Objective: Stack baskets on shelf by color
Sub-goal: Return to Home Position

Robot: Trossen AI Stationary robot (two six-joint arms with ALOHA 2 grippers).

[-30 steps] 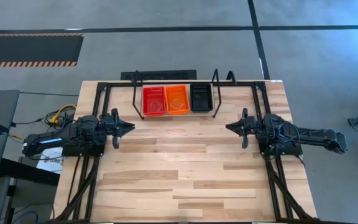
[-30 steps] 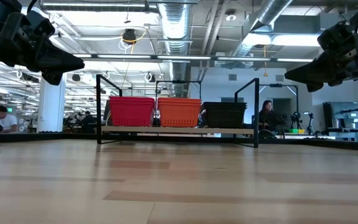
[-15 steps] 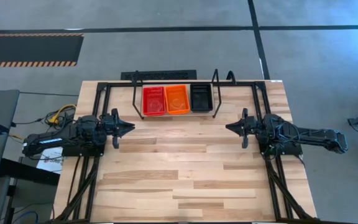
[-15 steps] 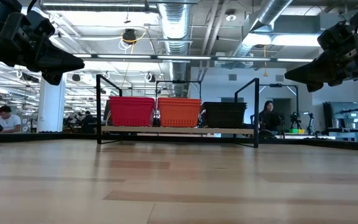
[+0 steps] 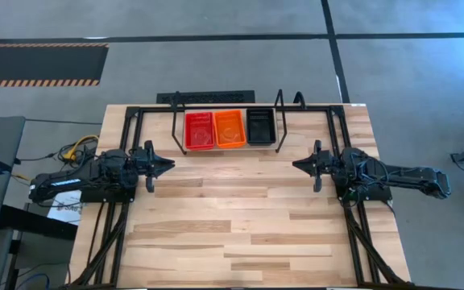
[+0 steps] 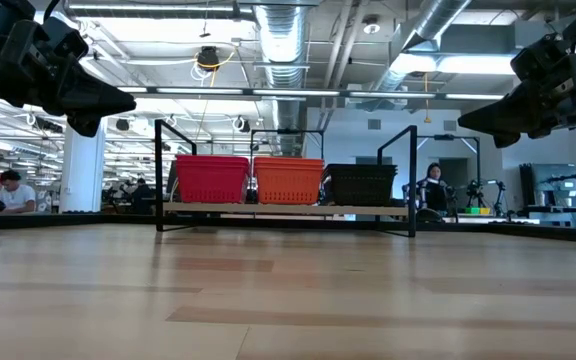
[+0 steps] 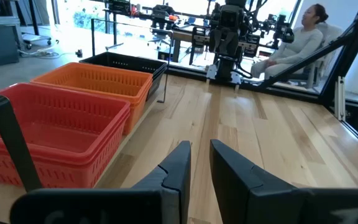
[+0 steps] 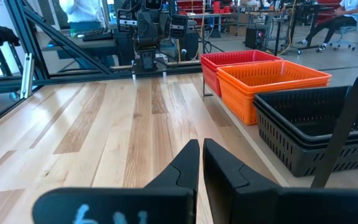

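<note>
Sorting looks done: red stack (image 5: 199, 130), orange stack (image 5: 229, 129), black stack (image 5: 260, 126) on shelf (image 5: 225, 148); left gripper (image 5: 164, 164) and right gripper (image 5: 300, 166) fingers narrow, empty, nothing left on surface (image 5: 240, 234) to fetch.

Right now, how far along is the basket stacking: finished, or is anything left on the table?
It looks done: red baskets, orange baskets and black baskets sit in three stacks side by side on the shelf. Nothing is in hand: the left gripper and right gripper are empty and nearly shut, above bare tabletop. No loose basket shows.
</note>
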